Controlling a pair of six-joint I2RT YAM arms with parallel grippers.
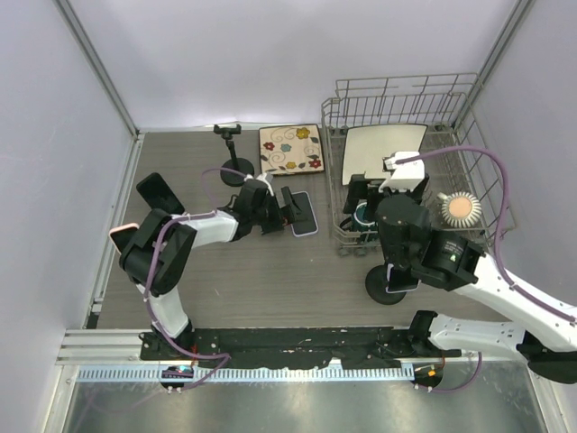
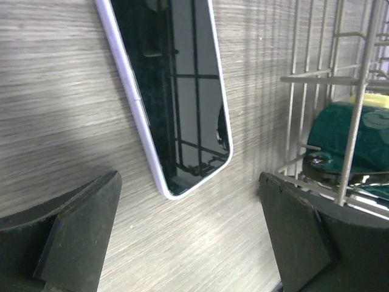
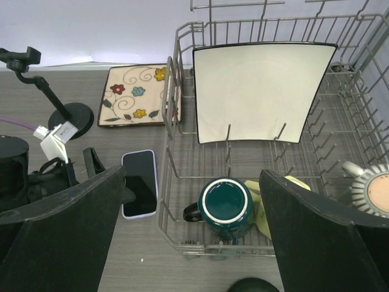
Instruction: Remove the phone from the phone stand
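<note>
From here, the table (image 1: 270, 271) carries the wire dish rack (image 1: 401, 106) on its right side. My left gripper (image 2: 188, 243) and right gripper (image 3: 191, 243) both hang with jaws apart, gripping nothing. The phone (image 2: 176, 91) lies flat, screen up, just beside the rack, apart from the phone stand (image 3: 73, 114).

The phone (image 1: 305, 214) lies flat on the table (image 1: 270, 280) near its middle, with the left gripper (image 1: 287, 212) just to its left and the rack (image 1: 401, 99) to its right. Behind it, by the far edge, lies a tile (image 1: 290, 149), and the stand (image 1: 236, 171) is just left of that, apart from the phone. The rack fills the far right corner. In it a plate (image 1: 383, 149) leans at the back and a mug (image 3: 226, 207) sits front left.
</note>
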